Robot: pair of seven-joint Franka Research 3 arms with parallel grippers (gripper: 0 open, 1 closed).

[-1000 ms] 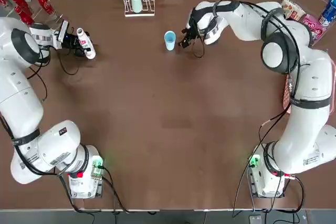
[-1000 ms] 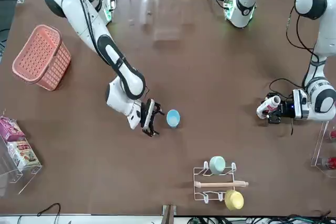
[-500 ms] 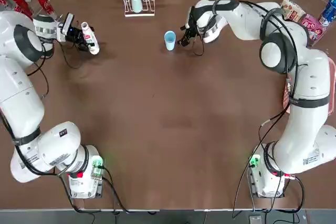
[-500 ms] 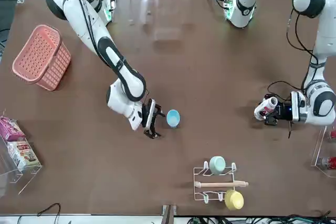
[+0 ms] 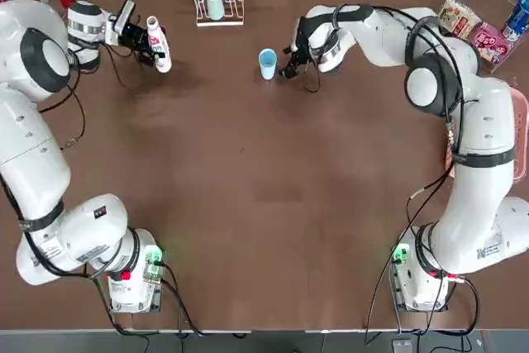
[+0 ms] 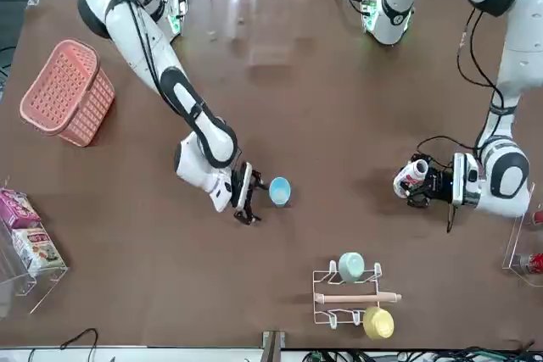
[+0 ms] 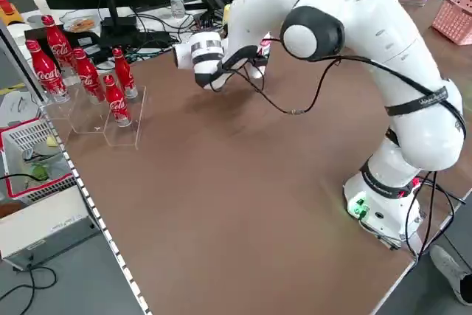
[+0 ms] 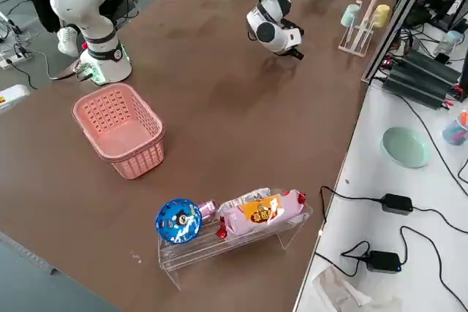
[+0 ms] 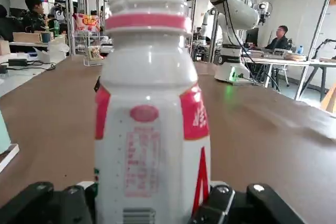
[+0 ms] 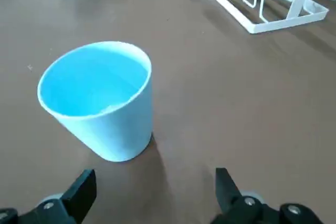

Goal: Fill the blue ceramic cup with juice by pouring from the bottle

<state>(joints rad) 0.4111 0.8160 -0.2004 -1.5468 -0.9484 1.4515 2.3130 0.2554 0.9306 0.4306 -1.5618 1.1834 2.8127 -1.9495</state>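
Brown tabletop (image 5: 256,204) | left gripper (image 5: 146,42) clamped on bottle (image 5: 159,45) | right gripper (image 10: 156,195) apart | person (image 9: 279,39) behind

White rounded arms (image 5: 488,146), black joint bands, black cables (image 5: 464,80); black end effectors (image 10: 252,203), silver screws (image 10: 249,201).

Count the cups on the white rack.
2: the mint-green cup and the yellow cup, side by side on the rack. None seems hidden there.

The small light-blue cup (image 10: 100,103) stood upright on the brown table. The white bottle (image 9: 149,119), with its red-printed label, was held up, well apart from the cup.
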